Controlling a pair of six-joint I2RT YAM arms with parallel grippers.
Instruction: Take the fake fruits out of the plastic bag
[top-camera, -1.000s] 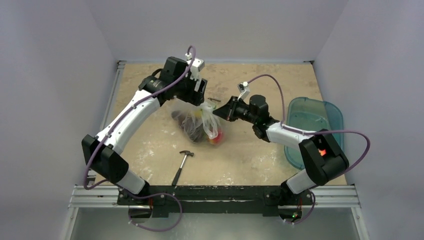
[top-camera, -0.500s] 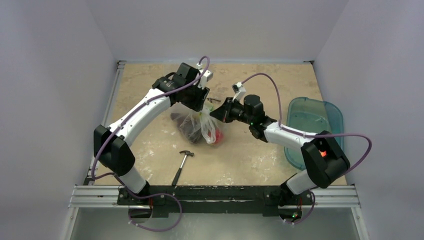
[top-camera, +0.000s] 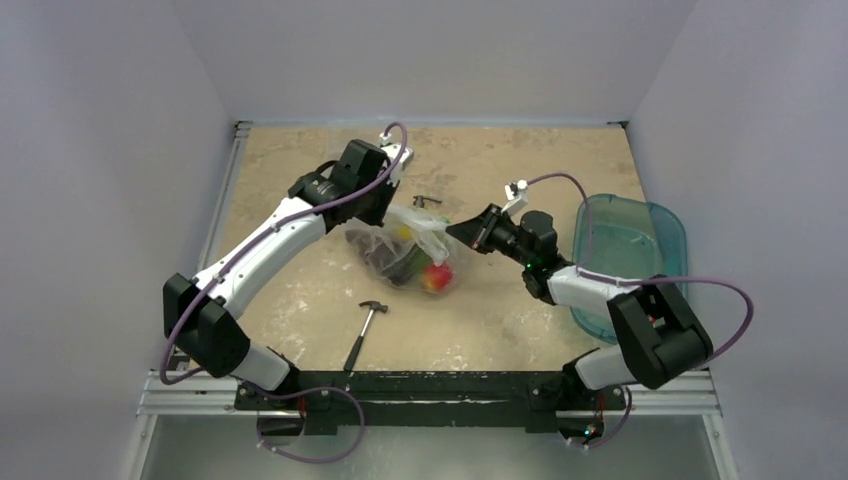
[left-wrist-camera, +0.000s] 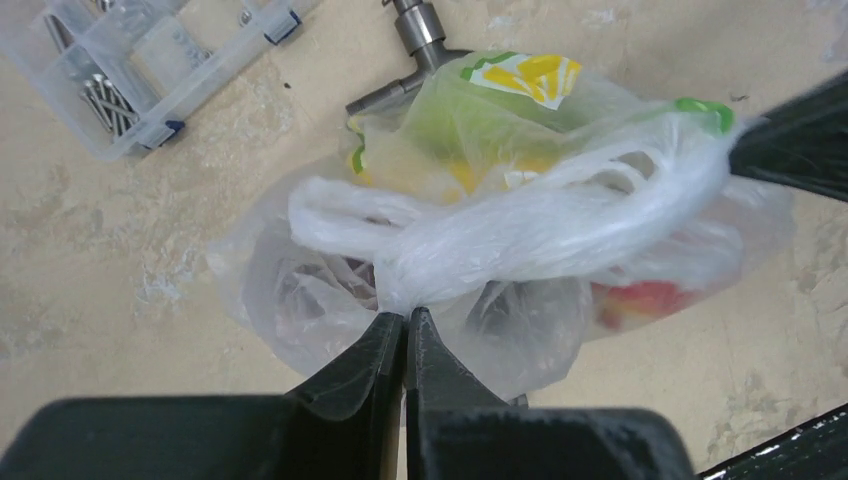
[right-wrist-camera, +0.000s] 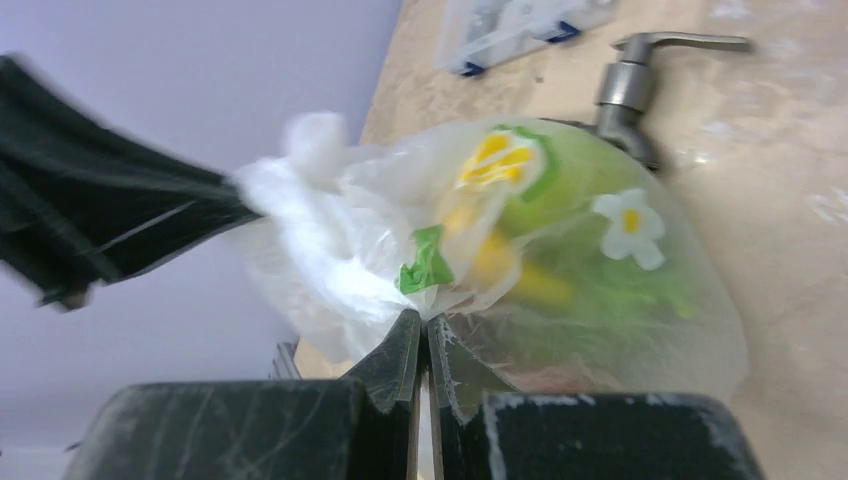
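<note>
**Both grippers pinched on the bag, fruit inside**

- Left gripper (left-wrist-camera: 405, 318): fingers closed almost together, a bunched twist of the plastic bag (left-wrist-camera: 520, 230) clamped at the tips. In the top view it (top-camera: 392, 205) sits at the bag's far-left upper edge.
- Right gripper (right-wrist-camera: 420, 325): fingers closed to a thin slit on film at the bag's (right-wrist-camera: 560, 290) mouth. In the top view it (top-camera: 455, 230) is at the bag's right upper edge.
- The bag (top-camera: 405, 250) is mid-table, strung between my two grippers. I can't tell if its bottom touches the table (top-camera: 500, 320).
- Fake fruits are all inside: red fruit (top-camera: 437, 277) at the near-right corner, dark purple grapes (top-camera: 385, 262) on the left, yellow and green up top (left-wrist-camera: 470, 175).

Clearances:
- Hammer (top-camera: 365, 325) lies on the near side of the bag, apart from it.
- Metal lever handle (left-wrist-camera: 415, 40) sits just beside the bag's far side, with the clear parts box (left-wrist-camera: 130, 70) beyond it.
- Teal bin (top-camera: 665, 215) is at the right table edge, well apart from the bag, with bare table between them.
- Bare table also runs from the bag's left to the left edge.
</note>
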